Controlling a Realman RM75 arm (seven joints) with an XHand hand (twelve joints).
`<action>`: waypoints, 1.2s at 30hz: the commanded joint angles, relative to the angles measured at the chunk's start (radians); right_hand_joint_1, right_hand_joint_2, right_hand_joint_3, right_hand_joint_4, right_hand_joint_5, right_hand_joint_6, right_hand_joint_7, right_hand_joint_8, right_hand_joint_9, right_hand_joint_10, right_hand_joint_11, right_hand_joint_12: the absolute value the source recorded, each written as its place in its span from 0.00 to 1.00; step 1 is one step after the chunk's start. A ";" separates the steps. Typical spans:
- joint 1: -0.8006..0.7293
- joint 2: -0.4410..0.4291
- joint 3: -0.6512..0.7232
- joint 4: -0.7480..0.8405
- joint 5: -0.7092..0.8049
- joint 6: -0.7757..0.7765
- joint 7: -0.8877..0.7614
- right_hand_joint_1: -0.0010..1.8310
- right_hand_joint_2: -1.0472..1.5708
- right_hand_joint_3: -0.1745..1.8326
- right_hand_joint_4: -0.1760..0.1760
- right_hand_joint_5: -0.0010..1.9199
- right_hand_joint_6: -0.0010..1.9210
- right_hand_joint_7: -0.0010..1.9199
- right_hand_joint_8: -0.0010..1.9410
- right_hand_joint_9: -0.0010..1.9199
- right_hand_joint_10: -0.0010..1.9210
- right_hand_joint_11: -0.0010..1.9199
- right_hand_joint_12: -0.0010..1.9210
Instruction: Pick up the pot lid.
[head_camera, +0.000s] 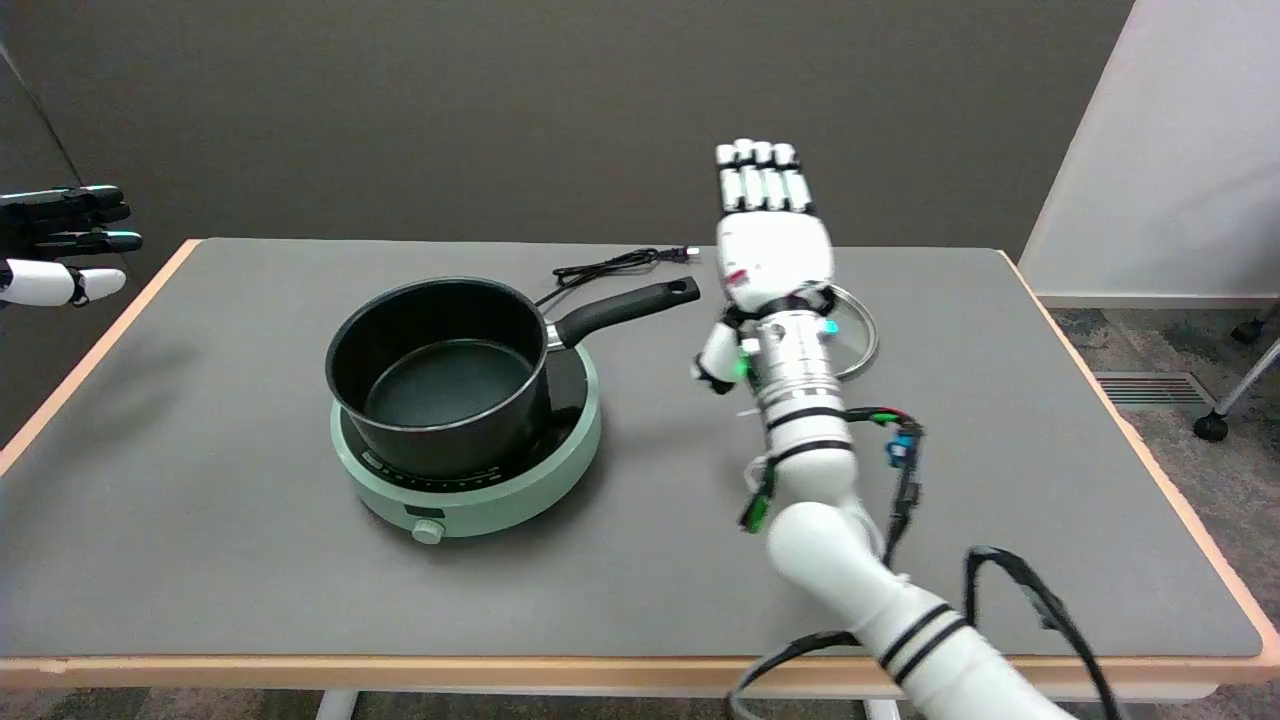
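Note:
The pot lid (860, 335) lies flat on the grey table at the right of centre; only its metal rim and a strip of glass show, since my right wrist and palm cover most of it. My right hand (770, 235) is stretched out above the lid, back up, fingers straight and together pointing away from me, holding nothing. The thumb (715, 360) hangs at the left of the wrist. The lid's knob is hidden.
A black saucepan (440, 385) with a long handle (630, 305) sits uncovered on a pale green hot plate (470, 480) left of centre. A black power cord (615, 265) lies behind it. The idle left hand (60, 245) hangs at the far left.

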 joint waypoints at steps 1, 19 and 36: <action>-0.186 0.284 0.177 0.217 0.117 0.005 0.098 0.68 0.11 0.88 0.21 0.01 0.01 0.01 0.01 0.01 0.01 0.01 0.01; -0.160 0.378 0.369 0.144 0.039 0.041 0.320 0.64 0.08 0.86 0.63 0.01 0.01 0.01 0.01 0.01 0.01 0.01 0.01; -0.046 0.406 0.366 0.079 0.034 -0.377 0.455 0.62 0.08 0.84 1.00 0.01 0.01 0.01 0.01 0.01 0.01 0.01 0.01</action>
